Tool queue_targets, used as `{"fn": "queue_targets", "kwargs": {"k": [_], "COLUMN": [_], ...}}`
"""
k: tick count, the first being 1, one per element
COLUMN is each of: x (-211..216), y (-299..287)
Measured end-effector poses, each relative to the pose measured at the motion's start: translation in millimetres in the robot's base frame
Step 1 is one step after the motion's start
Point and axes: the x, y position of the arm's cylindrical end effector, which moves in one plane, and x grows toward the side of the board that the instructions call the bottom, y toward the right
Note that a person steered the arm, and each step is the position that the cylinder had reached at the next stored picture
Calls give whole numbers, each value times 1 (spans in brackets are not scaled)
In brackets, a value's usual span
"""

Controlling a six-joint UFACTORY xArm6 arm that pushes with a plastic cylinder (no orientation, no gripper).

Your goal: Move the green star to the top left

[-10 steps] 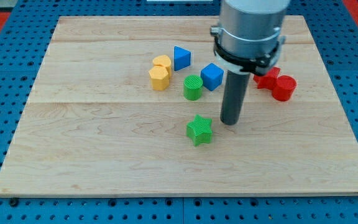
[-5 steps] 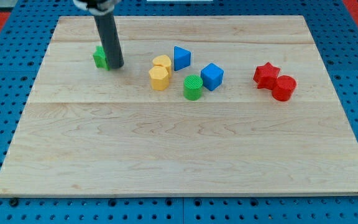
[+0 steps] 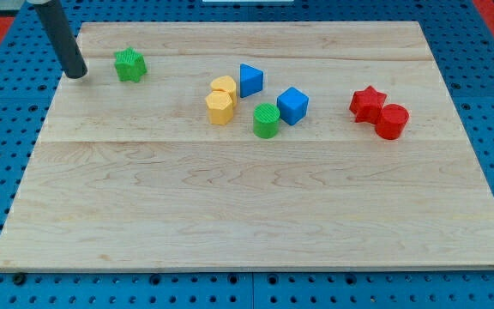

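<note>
A: What does the green star (image 3: 129, 65) look like, and where is it?

B: Small, ridged, bright green, lying flat near the board's (image 3: 256, 232) top left corner. My tip (image 3: 76, 75) stands just to its left, apart from it.

A: Is anything gripped?

B: The rod has no pincer; it touches no block.

A: Count the blocks.

B: 2 green: the star and a green cylinder (image 3: 266, 121). 2 yellow blocks (image 3: 221, 99). 2 blue: a blue triangle (image 3: 250, 79) and a blue cube (image 3: 292, 105). 2 red: a red star (image 3: 368, 103) and a red cylinder (image 3: 392, 121).
</note>
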Motion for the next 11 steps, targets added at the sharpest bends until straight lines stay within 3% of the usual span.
{"fn": "queue_targets", "kwargs": {"k": [1,2,3,4,5,6,7,8,9,10,11], "x": [-12,43,36,-13,-16,-5,-39,-12,-18,-57,-60], "y": [11,11,53,54,54,92,66,64,135,152,105]}}
